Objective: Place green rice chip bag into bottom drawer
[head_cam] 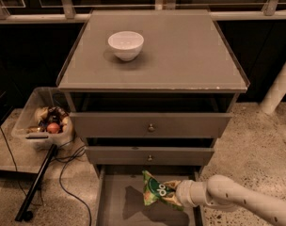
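The tool is clamped on the green rice chip bag, which hangs just left of it over the bottom drawer. If it's dropped from here, the crinkly bag might snag the drawer's right wall and flop out. Count: one bag, three drawers, and one white bowl on the counter, well above the tool.

A lab-like test room.
Speckled floor, loose cables, a cluttered plastic bin beside a cabinet; the gripper grips the green rice chip bag above the bottom drawer.
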You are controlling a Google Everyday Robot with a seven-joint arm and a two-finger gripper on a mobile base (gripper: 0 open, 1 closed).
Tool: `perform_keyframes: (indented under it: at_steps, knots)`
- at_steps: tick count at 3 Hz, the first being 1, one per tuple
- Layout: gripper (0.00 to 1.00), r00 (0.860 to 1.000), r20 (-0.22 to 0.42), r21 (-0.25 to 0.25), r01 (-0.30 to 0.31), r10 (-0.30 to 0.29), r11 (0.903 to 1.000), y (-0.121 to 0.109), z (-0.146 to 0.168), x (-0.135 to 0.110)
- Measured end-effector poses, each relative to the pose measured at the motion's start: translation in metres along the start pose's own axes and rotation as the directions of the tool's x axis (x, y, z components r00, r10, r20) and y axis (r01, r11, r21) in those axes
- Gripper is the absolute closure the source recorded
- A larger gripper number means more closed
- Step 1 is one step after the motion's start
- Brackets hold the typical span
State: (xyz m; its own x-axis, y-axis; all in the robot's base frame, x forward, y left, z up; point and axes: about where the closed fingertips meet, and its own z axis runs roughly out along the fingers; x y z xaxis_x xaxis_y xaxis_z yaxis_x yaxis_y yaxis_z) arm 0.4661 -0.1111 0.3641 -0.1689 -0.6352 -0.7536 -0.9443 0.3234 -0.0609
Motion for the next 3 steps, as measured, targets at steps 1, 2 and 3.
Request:
perform_keyframes:
  at_steps: [1, 2, 3]
  knots:
    - [1.0, 1.0, -0.016, -0.022, -0.006, 0.006, 0.9997, -0.003, 0.017, 0.012]
    - [1.0, 0.999, -0.024, -0.027, -0.026, 0.025, 0.9993, -0.018, 0.046, 0.041]
    - [1.0, 0.999, -0.013, -0.022, -0.039, 0.039, 0.999, -0.029, 0.067, 0.071]
